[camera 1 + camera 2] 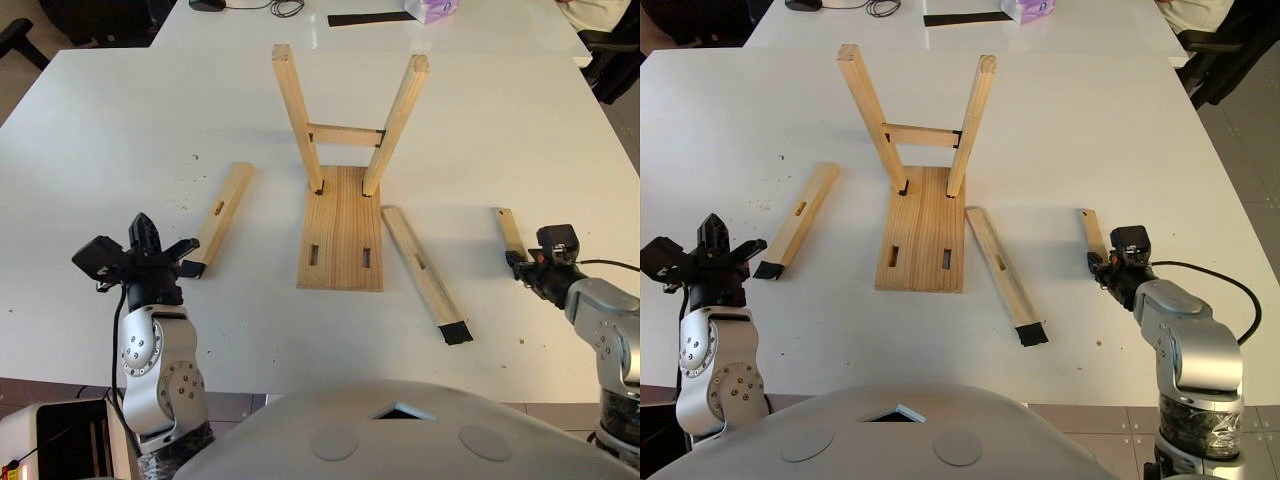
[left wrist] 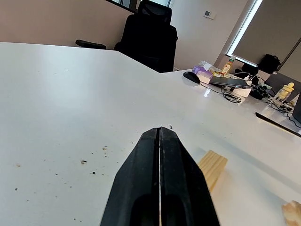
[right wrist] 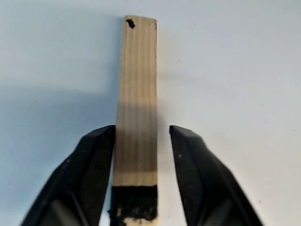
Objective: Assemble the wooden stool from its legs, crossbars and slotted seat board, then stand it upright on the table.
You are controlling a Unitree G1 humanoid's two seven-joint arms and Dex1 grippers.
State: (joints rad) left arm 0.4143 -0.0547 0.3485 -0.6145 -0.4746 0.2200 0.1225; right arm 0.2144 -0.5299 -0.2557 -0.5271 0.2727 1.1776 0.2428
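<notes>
Head view: the loose crossbar (image 1: 509, 230) lies at three o'clock of the seat board (image 1: 340, 228); left wrist: the left gripper (image 2: 160, 141) is pressed together above the table (image 2: 70, 94); right wrist: the right gripper (image 3: 140, 141) is spread astride that seemingly light, stiff, smooth stick, probably best pinched mid-length.

The crossbar (image 3: 136, 84) runs off the frame edge at its black end. The left gripper (image 2: 160, 133) hides only the tip of a loose leg (image 2: 214, 165). The specks (image 2: 83, 162) on the table (image 2: 61, 94), perhaps crumbs, are too small to name.
</notes>
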